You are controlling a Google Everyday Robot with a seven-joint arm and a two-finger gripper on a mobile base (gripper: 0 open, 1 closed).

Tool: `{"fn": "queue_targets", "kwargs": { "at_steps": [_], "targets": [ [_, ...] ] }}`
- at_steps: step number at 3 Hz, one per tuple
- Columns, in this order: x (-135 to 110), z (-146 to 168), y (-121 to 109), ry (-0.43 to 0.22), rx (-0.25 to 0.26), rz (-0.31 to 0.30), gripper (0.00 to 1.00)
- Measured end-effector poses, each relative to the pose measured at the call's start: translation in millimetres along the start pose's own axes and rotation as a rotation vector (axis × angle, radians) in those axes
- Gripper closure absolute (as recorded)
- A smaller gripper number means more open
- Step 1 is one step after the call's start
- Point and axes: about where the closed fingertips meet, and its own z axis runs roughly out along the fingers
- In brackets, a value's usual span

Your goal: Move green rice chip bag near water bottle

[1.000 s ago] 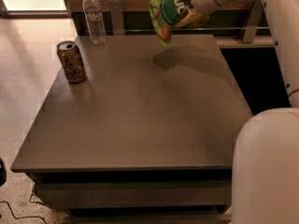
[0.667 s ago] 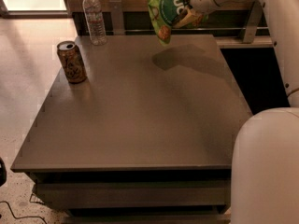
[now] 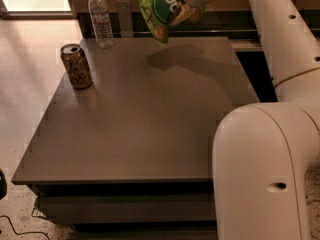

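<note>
Camera view takes in a dark grey table (image 3: 135, 134) from above its near edge. The green rice chip bag (image 3: 160, 14) hangs in the air over the far edge, a little right of the middle of that edge. It is a crinkly light-green bag with a dark-green round label in white lettering facing the camera, and an orange round chip is printed near its lower tip. It is tilted, its lower corner pointing down toward the tabletop without touching it, and its shadow (image 3: 182, 59) lies on the surface just beneath. The gripper (image 3: 184, 8) is clamped on the bag's right side, holding it clear of the table. The white arm (image 3: 280, 49) comes in from the right: a broad segment fills the near right corner of the view, the arm rises along the right edge, and it bends at the top so that the wrist reaches leftward over the far edge. The water bottle (image 3: 100, 19), clear with a white cap, stands upright at the far left corner, apart from the bag and to its left. A brown-gold can (image 3: 76, 66) stands near the left edge, nearer the camera than the bottle
</note>
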Motion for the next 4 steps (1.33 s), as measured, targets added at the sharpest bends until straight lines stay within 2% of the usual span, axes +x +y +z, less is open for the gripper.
{"fn": "queue_targets", "kwargs": {
  "at_steps": [1,2,3,4],
  "targets": [
    [-19,33,12,-0.043,-0.077,-0.040,1.00],
    [-32,54,24,-0.111,-0.123,-0.054,1.00],
    [-33,58,26,-0.116,-0.127,-0.053,0.82],
    [-35,63,28,-0.121,-0.133,-0.052,0.51]
  ]
}}
